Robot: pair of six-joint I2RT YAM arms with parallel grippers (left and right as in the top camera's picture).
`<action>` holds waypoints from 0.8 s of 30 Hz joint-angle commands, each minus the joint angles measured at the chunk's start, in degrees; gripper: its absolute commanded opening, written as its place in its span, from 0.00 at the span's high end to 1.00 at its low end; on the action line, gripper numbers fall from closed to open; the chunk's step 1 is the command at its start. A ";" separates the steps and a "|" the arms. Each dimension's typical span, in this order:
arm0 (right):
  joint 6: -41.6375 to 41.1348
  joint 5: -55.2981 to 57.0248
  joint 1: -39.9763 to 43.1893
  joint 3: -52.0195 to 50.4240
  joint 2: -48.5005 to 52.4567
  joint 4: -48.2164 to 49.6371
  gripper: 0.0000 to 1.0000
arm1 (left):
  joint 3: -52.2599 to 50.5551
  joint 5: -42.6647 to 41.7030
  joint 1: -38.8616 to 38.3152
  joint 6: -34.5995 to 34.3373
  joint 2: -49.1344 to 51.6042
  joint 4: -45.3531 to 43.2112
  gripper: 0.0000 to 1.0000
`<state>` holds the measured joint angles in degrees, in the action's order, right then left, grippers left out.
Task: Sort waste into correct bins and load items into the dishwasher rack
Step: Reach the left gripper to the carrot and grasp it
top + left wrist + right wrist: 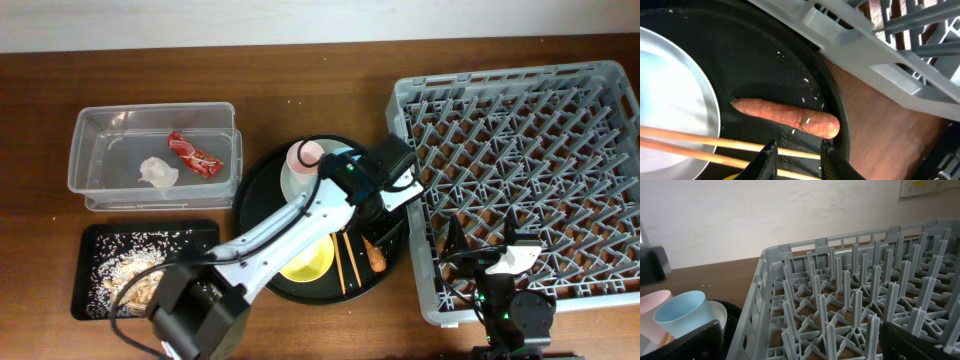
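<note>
At four o'clock on the round black tray point(262, 180) lies the carrot stick point(790, 117); the open left gripper point(798, 147) should straddle its middle, clear of the chopsticks point(690, 142); the right gripper point(484, 232) gapes idle.

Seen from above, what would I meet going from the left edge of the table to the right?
First the white tissue, red wrapper, both inside the clear tub, then pink cup, carrot-like stick, grey rack.

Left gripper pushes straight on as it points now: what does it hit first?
Probably the carrot, just beyond the open jaws; the chopsticks cross beneath them, though depth is unclear.
</note>
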<state>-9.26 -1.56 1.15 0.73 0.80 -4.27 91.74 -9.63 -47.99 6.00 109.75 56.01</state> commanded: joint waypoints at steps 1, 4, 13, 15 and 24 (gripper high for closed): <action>-0.20 -0.13 0.44 -0.42 -0.44 -0.04 0.02 | 1.40 -0.04 -0.02 2.16 2.54 -0.42 0.72; -0.20 -0.13 0.44 -0.42 -0.44 -0.04 0.02 | 1.36 0.02 -0.02 -2.89 4.72 -1.79 0.72; -0.20 -0.13 0.44 -0.42 -0.44 -0.04 0.02 | 1.36 4.17 0.04 -29.94 7.37 -10.38 0.82; -0.20 -0.13 0.44 -0.42 -0.44 -0.04 0.02 | 1.36 7.74 0.15 -38.73 7.37 -10.73 0.82; -0.20 -0.13 0.44 -0.42 -0.44 -0.04 0.02 | 1.36 6.88 -1.90 -44.78 7.34 -18.25 0.99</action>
<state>-9.21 -1.56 1.15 0.73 0.80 -4.27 92.05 -2.72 -48.84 -37.67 116.71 39.42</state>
